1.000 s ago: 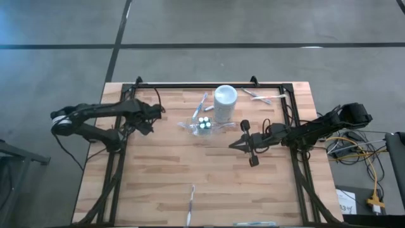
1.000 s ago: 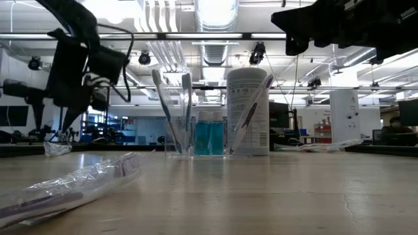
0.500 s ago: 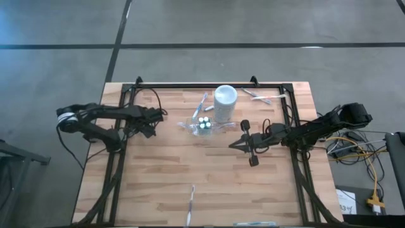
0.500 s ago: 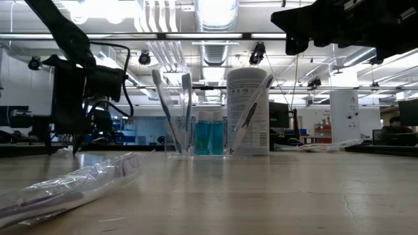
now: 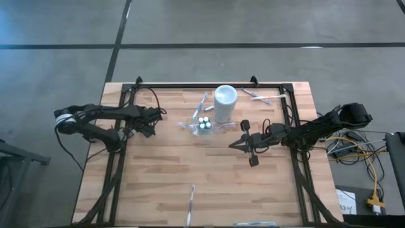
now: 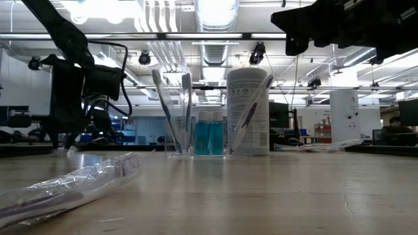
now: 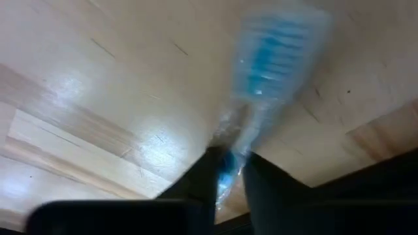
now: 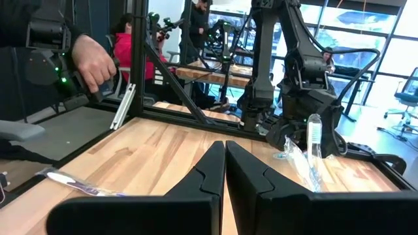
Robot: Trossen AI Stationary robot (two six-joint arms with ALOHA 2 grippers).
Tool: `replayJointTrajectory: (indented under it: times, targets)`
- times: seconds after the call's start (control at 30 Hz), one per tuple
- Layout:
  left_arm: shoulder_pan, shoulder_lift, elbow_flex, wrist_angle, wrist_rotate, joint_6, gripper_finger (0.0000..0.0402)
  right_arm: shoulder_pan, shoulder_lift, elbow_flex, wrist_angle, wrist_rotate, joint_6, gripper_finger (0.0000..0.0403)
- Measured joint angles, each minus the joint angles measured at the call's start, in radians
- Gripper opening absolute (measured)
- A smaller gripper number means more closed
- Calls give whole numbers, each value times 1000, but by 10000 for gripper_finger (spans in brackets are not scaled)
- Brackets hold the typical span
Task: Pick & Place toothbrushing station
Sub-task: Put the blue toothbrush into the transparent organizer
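Wooden table point(image 5: 209, 183) with two arms. One white cup point(image 5: 225, 101), one clear holder point(image 6: 177, 134) with three upright toothbrushes point(image 6: 186, 98) and blue tubes point(image 6: 210, 138), right of left gripper point(image 5: 154, 120). Left gripper pinches wrapped toothbrush point(image 7: 261, 85), seen in left wrist view only. Right gripper point(image 5: 235, 144) closed, empty, near holder. Low, high and right wrist views show wrapped brush point(image 6: 72, 186) up front.

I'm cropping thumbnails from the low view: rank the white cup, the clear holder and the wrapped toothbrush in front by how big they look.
1. Wrapped toothbrush, though it looks big only through nearness to the camera.
2. White cup.
3. Clear holder, shorter than the cup beside it.
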Motion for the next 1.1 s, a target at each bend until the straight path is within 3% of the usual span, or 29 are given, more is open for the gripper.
replayJointTrajectory:
  times: [0.1, 0.3, 0.57, 0.67, 1.1]
  targets:
    - [0, -1, 2, 10, 4, 2, 20, 0, 0, 0, -1, 0, 0, 8]
    - [-12, -25, 51, -10, 52, -56, 22, 0, 0, 0, -4, 0, 0, 8]
    - [-50, -118, 183, -87, 414, -328, 1, 0, 0, 1, -5, 0, -9, 8]
    - [-80, -169, 211, -84, 505, -395, 1, 0, 0, 1, -5, 0, -12, 8]
    - [-244, -294, 210, -36, 603, -729, 0, 0, 0, 1, -4, 2, -4, 8]
